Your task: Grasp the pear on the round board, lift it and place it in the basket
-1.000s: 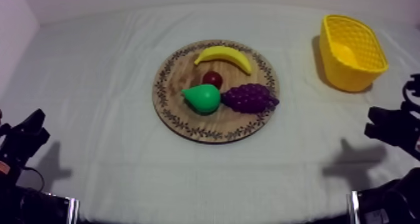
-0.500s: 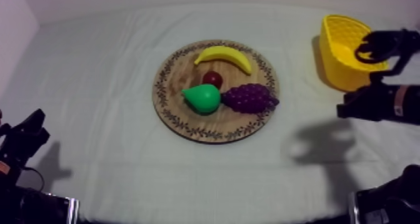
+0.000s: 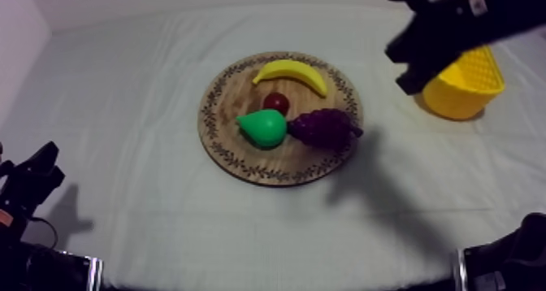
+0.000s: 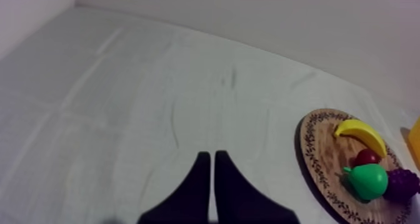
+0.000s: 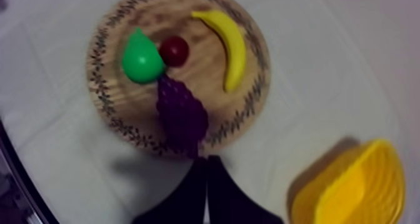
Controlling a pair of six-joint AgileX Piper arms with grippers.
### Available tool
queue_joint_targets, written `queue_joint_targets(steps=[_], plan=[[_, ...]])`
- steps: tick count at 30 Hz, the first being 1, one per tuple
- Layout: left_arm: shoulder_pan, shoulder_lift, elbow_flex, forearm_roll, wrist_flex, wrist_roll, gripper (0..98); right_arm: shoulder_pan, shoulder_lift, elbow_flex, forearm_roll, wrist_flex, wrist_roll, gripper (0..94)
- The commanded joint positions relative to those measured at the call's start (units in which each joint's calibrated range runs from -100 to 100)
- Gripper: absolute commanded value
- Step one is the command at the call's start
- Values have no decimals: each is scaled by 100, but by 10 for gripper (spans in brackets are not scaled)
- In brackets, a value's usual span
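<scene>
The green pear [image 3: 264,128] lies on the round wooden board [image 3: 231,144] at the table's middle, touching the grapes [image 3: 323,128] and close to the small red fruit [image 3: 276,102]. A banana [image 3: 291,73] lies at the board's far side. My right gripper [image 3: 405,81] hangs high between the board and the yellow basket [image 3: 467,87], whose left part the arm hides. In the right wrist view its fingers [image 5: 206,173] lie together as a wedge, below the grapes [image 5: 181,114] and pear [image 5: 140,57]. My left gripper [image 4: 209,164] is shut, resting at the near left [image 3: 39,171].
The basket [image 5: 359,189] stands at the far right, a hand's breadth from the board [image 5: 200,26]. In the left wrist view the board [image 4: 319,157] with the pear [image 4: 369,181] lies far off across bare cloth. The arm's shadow falls beside the grapes.
My right arm has risen from the lower right edge and swung up and left, now covering part of the basket. The fruit and the left arm have not moved.
</scene>
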Motion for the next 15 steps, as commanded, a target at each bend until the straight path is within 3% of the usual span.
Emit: queue_joint_targets(steps=[1, 8, 15], plan=[[1, 2, -2, 1, 1, -1, 1, -45, 501, -1446, -213, 302, 977, 5], [1, 2, -2, 1, 1, -2, 1, -261, 1391, -2517, -683, 1043, 1425, 22], [1, 2, -2, 1, 1, -2, 1, -458, 2131, -3034, -765, 1433, 1411, 37]])
